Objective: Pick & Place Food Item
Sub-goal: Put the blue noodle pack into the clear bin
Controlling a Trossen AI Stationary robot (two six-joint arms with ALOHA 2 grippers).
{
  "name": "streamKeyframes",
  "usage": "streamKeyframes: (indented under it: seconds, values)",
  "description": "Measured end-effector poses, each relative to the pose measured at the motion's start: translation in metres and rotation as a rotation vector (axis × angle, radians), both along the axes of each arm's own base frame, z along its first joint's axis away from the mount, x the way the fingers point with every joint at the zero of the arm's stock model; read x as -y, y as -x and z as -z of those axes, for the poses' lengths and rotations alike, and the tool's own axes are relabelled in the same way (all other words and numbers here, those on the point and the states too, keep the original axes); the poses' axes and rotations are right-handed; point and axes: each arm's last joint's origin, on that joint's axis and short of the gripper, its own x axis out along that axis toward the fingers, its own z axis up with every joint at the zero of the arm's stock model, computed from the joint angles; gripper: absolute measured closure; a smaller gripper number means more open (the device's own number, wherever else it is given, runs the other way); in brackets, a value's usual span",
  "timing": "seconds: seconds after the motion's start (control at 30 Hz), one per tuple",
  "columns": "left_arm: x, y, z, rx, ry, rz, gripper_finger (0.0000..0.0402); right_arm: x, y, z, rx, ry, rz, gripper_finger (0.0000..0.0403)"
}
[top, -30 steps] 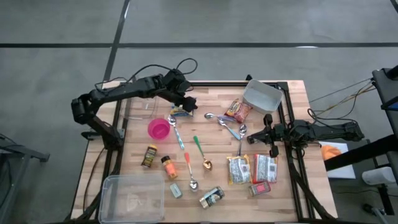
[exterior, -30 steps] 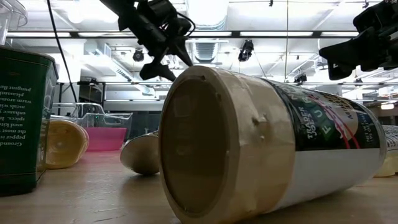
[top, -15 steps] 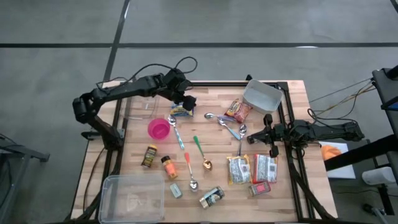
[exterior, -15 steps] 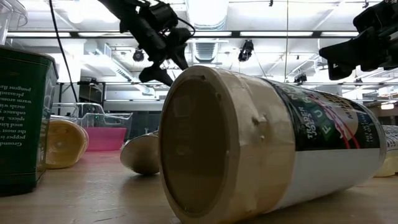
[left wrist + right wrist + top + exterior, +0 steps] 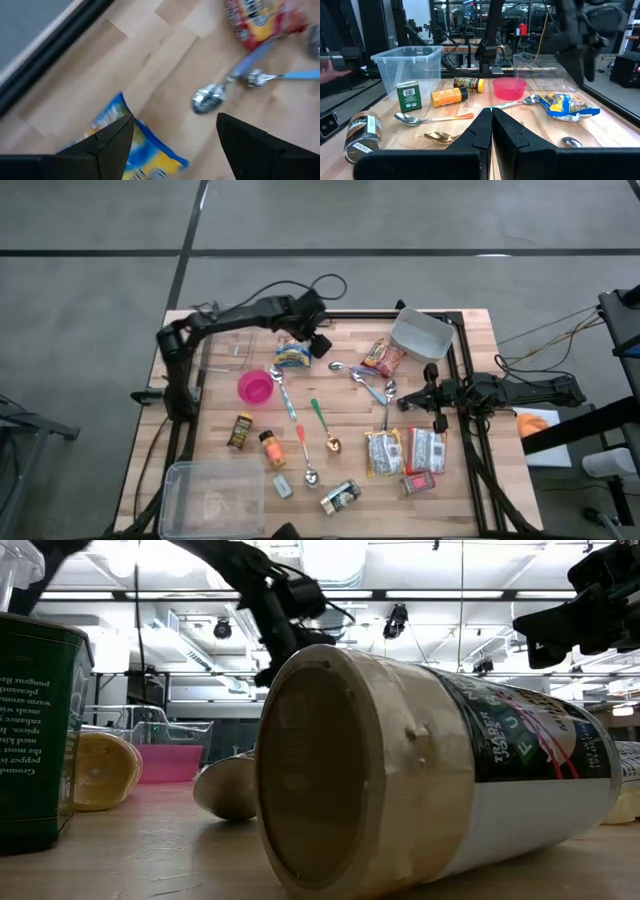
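A blue and yellow snack bag (image 5: 292, 356) lies flat on the wooden table, far of the middle. My left gripper (image 5: 318, 344) hangs open above the table at the bag's right end. In the left wrist view the bag (image 5: 145, 152) shows beside and partly under one finger, with bare wood between the fingertips (image 5: 175, 137). A red snack bag (image 5: 383, 358) lies farther right. My right gripper (image 5: 432, 395) waits shut and level at the table's right edge, holding nothing.
Several spoons (image 5: 362, 380) lie right of the blue bag, one (image 5: 210, 97) close ahead of my left fingers. A pink bowl (image 5: 256, 388) sits near left of the bag. A clear tub (image 5: 420, 332) stands far right. A deep clear container (image 5: 213, 495) is near left. Jars and packets fill the near half.
My left gripper has gone toward the table's right edge and down, passing from over the blue bag to its right end, and it has rolled about its own axis. Its fingers have stayed open. The bag has not moved.
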Motion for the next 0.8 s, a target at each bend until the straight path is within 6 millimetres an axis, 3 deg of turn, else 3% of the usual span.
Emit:
streamKeyframes:
  seconds: [0.23,0.8]
  values:
    - [-0.017,-0.012,0.023,-0.114,0.021,0.029,0.0116,0.000,0.000,0.000,0.000,0.000,-0.001,0.0393]
    - [-0.042,-0.008,0.068,-0.196,0.041,0.030,0.0116,0.000,0.000,0.000,0.000,0.000,-0.001,0.0393]
